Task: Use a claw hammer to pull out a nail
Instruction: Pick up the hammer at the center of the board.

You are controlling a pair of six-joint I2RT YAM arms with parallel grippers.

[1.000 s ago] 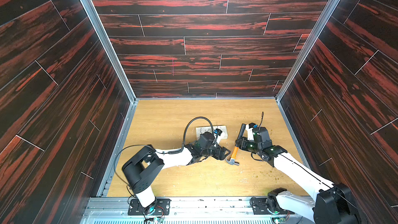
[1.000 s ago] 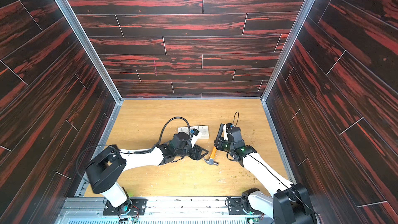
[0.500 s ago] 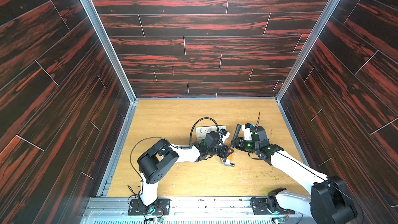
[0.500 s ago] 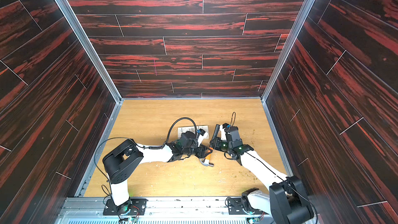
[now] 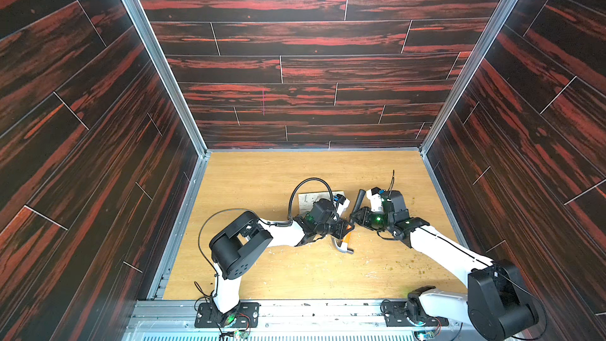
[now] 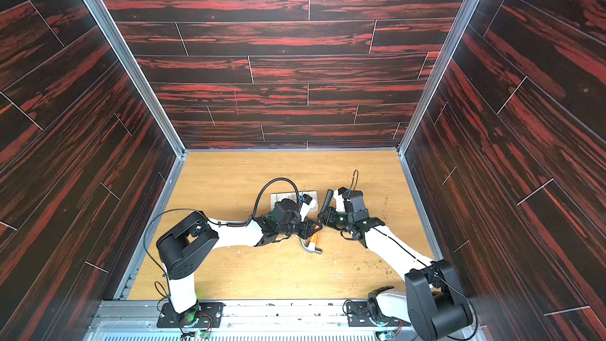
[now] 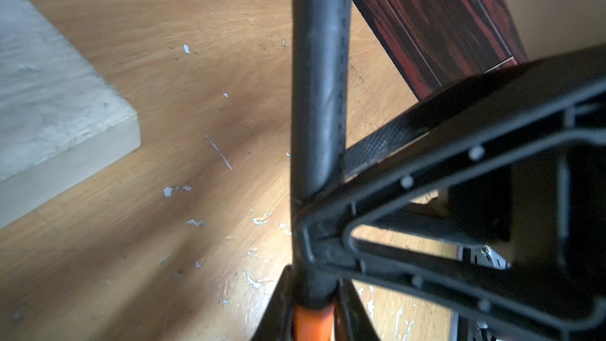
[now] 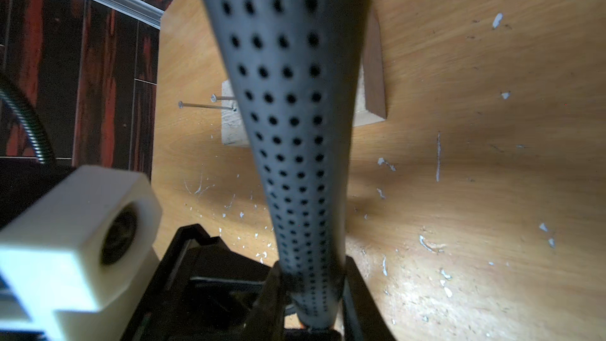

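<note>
In both top views the claw hammer point(image 5: 343, 247) sits at lower centre of the frame, steel head nearest the camera, black handle pointing toward the back wall point(image 5: 295, 93). The left gripper point(image 5: 343, 228) is clamped on its orange neck; the right gripper point(image 5: 355, 218) is clamped on the handle just beyond. Farther back, a wooden block point(image 5: 308, 199) rests on the table point(image 5: 262, 175), two nails point(image 8: 203, 105) protruding from it.

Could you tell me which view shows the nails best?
The right wrist view: two nails stick out of the wood block. Both top views make them too small; the left wrist view shows only the block.
</note>
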